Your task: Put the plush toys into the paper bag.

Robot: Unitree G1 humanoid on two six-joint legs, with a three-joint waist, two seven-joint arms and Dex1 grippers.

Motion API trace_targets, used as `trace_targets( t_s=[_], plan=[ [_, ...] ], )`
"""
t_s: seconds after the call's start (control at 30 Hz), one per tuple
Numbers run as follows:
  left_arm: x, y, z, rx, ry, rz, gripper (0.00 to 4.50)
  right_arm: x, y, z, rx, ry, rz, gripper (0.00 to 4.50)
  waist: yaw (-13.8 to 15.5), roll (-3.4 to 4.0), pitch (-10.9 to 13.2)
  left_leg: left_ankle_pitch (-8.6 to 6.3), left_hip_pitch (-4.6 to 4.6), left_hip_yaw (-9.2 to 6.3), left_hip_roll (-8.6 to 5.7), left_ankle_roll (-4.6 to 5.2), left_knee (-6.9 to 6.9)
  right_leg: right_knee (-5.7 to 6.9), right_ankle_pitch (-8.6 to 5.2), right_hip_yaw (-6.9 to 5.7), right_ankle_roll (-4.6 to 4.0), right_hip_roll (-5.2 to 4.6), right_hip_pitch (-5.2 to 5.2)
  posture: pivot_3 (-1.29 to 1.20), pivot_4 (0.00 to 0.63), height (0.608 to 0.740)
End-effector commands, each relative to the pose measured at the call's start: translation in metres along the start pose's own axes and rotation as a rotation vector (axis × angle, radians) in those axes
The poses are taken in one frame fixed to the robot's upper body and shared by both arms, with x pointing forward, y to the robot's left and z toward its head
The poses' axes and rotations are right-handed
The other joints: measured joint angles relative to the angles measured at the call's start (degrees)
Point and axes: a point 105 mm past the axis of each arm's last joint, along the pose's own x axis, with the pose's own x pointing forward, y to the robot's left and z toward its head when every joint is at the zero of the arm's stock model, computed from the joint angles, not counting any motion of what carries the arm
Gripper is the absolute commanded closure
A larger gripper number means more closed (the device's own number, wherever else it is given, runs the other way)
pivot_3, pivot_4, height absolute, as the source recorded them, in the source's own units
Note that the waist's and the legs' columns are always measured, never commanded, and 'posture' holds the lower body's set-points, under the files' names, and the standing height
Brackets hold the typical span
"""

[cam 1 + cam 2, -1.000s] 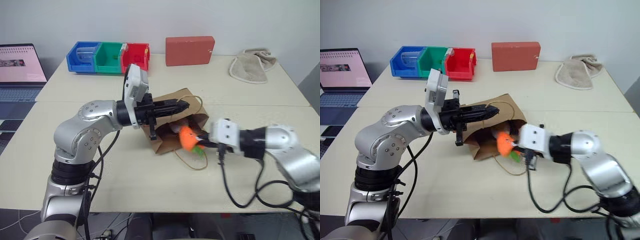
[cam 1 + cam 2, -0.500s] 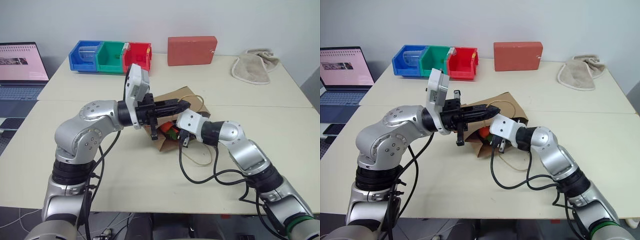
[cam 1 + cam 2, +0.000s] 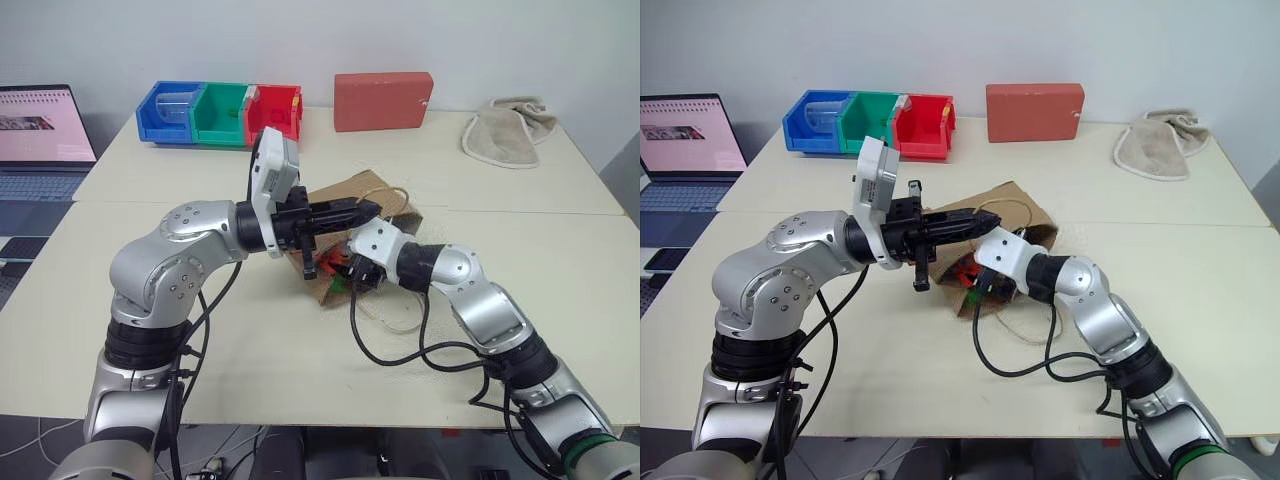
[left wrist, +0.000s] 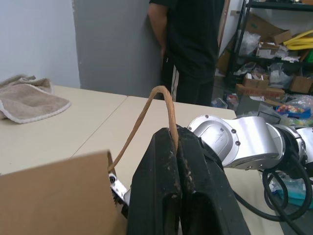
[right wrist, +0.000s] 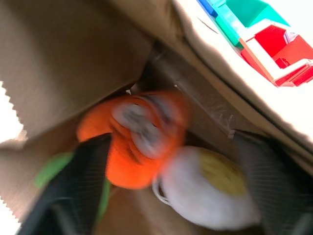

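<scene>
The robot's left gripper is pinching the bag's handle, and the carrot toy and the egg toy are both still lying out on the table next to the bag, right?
Not quite. The left gripper is shut on the paper bag's handle, but the carrot toy and the egg toy aren't out on the table. The right wrist view shows both inside the paper bag, between the right gripper's open fingers.

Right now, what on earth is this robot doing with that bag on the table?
It is packing soft toys into a paper bag lying on its side. The left pincer is shut on one twisted handle, holding the mouth up. The right pincer reaches into the opening with its fingers spread, and the orange carrot toy lies inside beside the white egg toy.
</scene>
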Motion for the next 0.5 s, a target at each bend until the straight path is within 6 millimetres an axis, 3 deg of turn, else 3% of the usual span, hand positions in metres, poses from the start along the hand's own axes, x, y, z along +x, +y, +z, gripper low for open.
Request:
trace_targets(
  t_s=[0.03,0.2,0.3,0.5],
  plan=[
    [0.002,-0.005,0.010,0.055,-0.017,-0.017,4.50,-0.024,-0.007,0.024,0.049,-0.064,0.012,0.02,0.0,0.00,0.0,0.00,0.00,0.00,0.00,0.00,0.00,0.00,0.00,0.00,0.00,0.00,0.00,0.00,0.150,0.740],
    [0.003,-0.004,0.009,0.060,-0.016,-0.016,4.50,-0.058,-0.002,0.019,0.120,0.000,0.085,0.02,0.1,0.00,0.0,0.00,-0.01,-0.06,0.00,0.00,0.00,-0.01,-0.02,-0.05,-0.03,0.00,0.03,0.00,0.150,0.740],
    [0.004,-0.004,0.009,0.061,-0.015,-0.017,4.50,-0.088,0.006,0.005,0.185,0.060,0.150,0.02,0.3,-0.01,0.0,0.00,-0.02,-0.08,0.00,0.00,0.01,-0.03,-0.04,-0.10,-0.06,0.00,0.04,0.00,0.150,0.740],
    [0.003,-0.004,0.008,0.064,-0.014,-0.016,4.50,-0.123,0.018,-0.027,0.335,0.183,0.165,0.02,0.2,-0.01,0.0,0.00,-0.02,-0.06,0.00,0.01,0.01,-0.03,-0.10,-0.09,-0.15,0.00,0.04,0.00,0.150,0.740]
  ],
)
